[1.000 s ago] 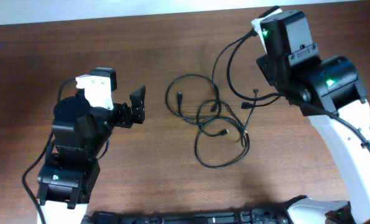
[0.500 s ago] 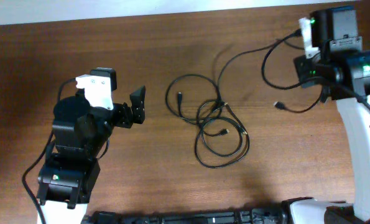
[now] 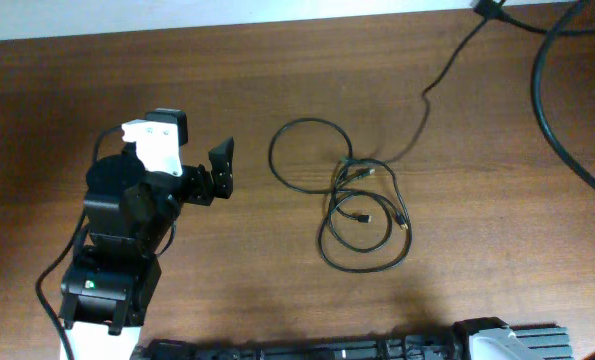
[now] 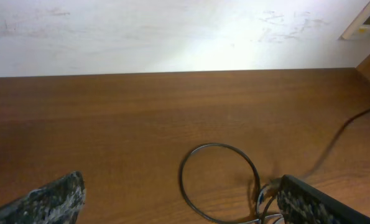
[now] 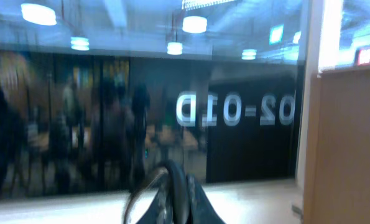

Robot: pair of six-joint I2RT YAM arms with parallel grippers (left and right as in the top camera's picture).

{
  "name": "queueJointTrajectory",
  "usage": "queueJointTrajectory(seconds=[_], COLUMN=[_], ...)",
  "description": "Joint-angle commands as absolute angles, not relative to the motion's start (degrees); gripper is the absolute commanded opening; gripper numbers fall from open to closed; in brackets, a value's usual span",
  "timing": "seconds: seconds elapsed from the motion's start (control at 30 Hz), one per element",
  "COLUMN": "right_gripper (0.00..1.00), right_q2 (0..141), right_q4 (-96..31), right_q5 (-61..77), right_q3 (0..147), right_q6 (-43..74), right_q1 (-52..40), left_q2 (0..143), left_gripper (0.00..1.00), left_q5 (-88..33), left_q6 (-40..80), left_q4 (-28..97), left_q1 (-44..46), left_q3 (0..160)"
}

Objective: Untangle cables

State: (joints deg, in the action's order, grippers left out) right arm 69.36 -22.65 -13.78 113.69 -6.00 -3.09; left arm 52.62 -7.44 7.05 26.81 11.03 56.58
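- My left gripper [image 3: 220, 172] hovers near-left over the table [image 3: 227, 270], jaws spread wide and empty, facing the cables, ready to pin them, I'd judge.
- The cables [image 3: 355, 180] lie mid-table in loose loops, knotted at the centre.
- One strand [image 3: 424, 95] runs to the far right; my right gripper [image 5: 172, 196] is clamped shut, apparently on it, to draw it free.

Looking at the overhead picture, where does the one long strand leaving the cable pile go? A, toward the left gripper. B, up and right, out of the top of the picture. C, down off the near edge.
B: the strand rises from the cables to the upper right and exits at the top edge.
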Motion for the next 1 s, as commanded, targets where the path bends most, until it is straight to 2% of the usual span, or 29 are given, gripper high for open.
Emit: queueJointTrajectory(seconds=[0.0, 0.17, 0.27, 0.4, 0.53, 0.67, 0.73, 0.97], right_gripper=[0.04, 0.04, 0.04, 0.04, 0.04, 0.04, 0.04, 0.04], right_q2=[70.5, 72.0, 75.1, 80.5, 83.1, 84.0, 84.0, 86.0], right_q4=[-16.6, -17.7, -21.4, -25.6, -30.0, -39.3, -42.5, -49.3], right_q5=[-12.3, -17.1, -35.6, -45.2, -45.7, -45.4, -40.3, -23.3], right_q3=[113.9, 113.9, 113.9, 113.9, 113.9, 113.8, 113.8, 113.8], right_q6=[-5.8, -16.2, -18.2, -18.2, -15.8, -4.2, -2.5, -2.5], right_q1=[-3.4, -3.4, -1.7, 7.2, 15.4, 26.5, 30.3, 33.8], left_q2=[52.5, 52.5, 52.5, 52.5, 52.5, 52.5, 52.5, 52.5], left_gripper=[0.99, 0.99, 0.99, 0.99, 0.99, 0.99, 0.99, 0.99], left_q5=[-7.0, -7.0, -7.0, -7.0, -7.0, -7.0, -7.0, -7.0], left_q6=[6.1, 6.1, 6.1, 6.1, 6.1, 6.1, 6.1, 6.1], left_q4=[26.8, 26.8, 26.8, 26.8, 26.8, 26.8, 26.8, 26.8], left_q1=[11.0, 11.0, 11.0, 11.0, 11.0, 11.0, 11.0, 11.0], left_q3=[56.7, 56.7, 56.7, 56.7, 56.7, 56.7, 56.7, 56.7])
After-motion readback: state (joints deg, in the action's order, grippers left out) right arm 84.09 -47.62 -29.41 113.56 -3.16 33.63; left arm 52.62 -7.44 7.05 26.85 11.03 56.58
